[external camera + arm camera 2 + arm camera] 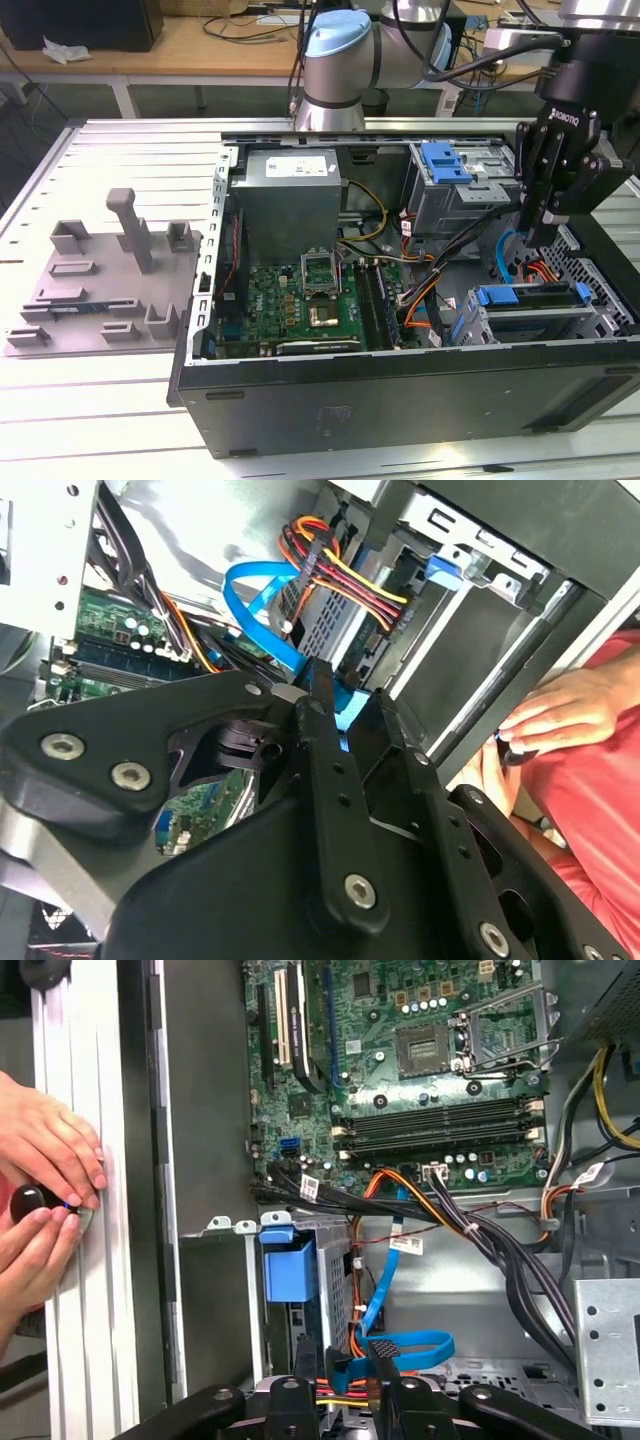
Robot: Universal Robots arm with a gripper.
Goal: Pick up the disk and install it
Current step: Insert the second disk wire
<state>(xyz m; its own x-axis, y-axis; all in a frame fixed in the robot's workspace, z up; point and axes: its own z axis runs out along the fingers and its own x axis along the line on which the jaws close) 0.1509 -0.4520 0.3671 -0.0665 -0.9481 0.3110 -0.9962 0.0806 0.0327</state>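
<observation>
The disk (pixel 535 300) lies in the lower drive cage at the front corner of the open computer case, on the exterior view's right. Its blue bracket (pixel 290 1268) faces the motherboard. My gripper (pixel 540 238) hangs just above the far end of that cage, fingers pointing down over the cables. In both wrist views its fingers (pixel 385 1355) stand a little apart, with a blue data cable (pixel 410 1345) looping behind them. The gripper (pixel 355 715) is partly closed; it does not touch the disk.
A second blue bracket (pixel 445 165) sits on the upper drive cage. The motherboard (pixel 300 300) and orange, yellow and black cable bundles (pixel 470 1230) fill the case floor. A person's hands (pixel 45 1185) rest on the table rail beside the case. A grey fixture (pixel 110 270) lies at the exterior view's left.
</observation>
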